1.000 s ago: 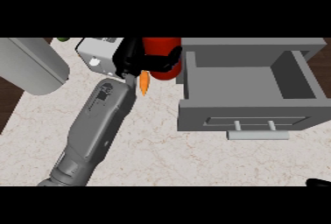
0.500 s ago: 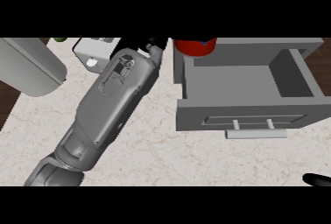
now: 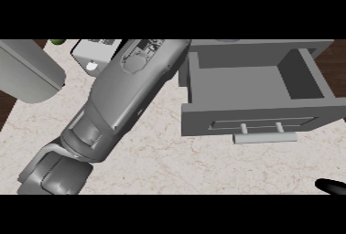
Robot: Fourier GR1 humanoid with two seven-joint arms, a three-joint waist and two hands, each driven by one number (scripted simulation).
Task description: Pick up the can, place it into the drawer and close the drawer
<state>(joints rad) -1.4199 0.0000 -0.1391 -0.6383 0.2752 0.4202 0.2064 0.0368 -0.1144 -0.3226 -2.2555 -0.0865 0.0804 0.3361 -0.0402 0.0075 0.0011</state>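
Observation:
The grey drawer [image 3: 250,121] stands pulled open at the right of the counter, its bar handle [image 3: 265,137] facing me, and I see nothing inside it. My left forearm [image 3: 121,100] runs diagonally from the lower left to the view's top edge beside the drawer's left wall. Its hand is cut off past that edge. No can shows anywhere. Of my right hand [image 3: 331,186] only a black tip appears at the lower right corner, well apart from the drawer.
A white boxy object [image 3: 94,54] sits at the back, partly behind my left forearm. At the far left lies a large rounded grey object [image 3: 27,68], with a small green thing [image 3: 57,42] beside it. The marble counter [image 3: 202,164] spreads below the drawer.
My left arm has stretched farther away and rightward toward the drawer. The hand and the red can it carried have passed out of view beyond the top edge.

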